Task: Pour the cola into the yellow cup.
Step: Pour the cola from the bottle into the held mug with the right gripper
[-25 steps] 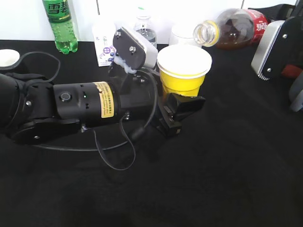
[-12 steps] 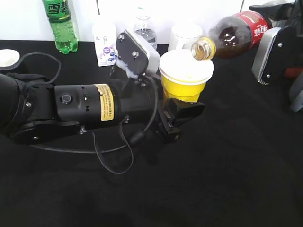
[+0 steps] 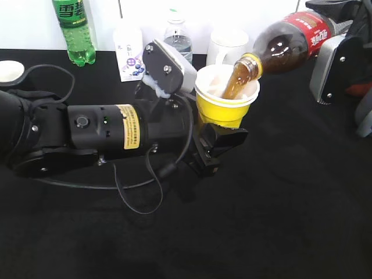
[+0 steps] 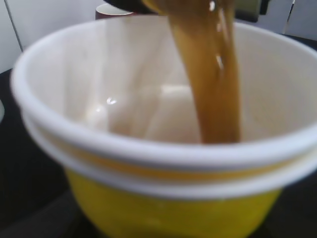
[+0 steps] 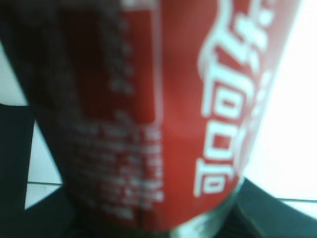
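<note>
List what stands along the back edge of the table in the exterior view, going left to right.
Green soda bottle → small white carton → clear water bottle → white mug → tilted cola bottle, pouring into the yellow cup.

Bright bg, wrist pics blurry, soft

The left arm lies low across the counter's left side, its gripper [image 3: 218,142] closed around the yellow cup [image 3: 225,109]. The right gripper [image 3: 340,35], near the far right corner, holds the cola [image 3: 285,40] tipped.
</note>
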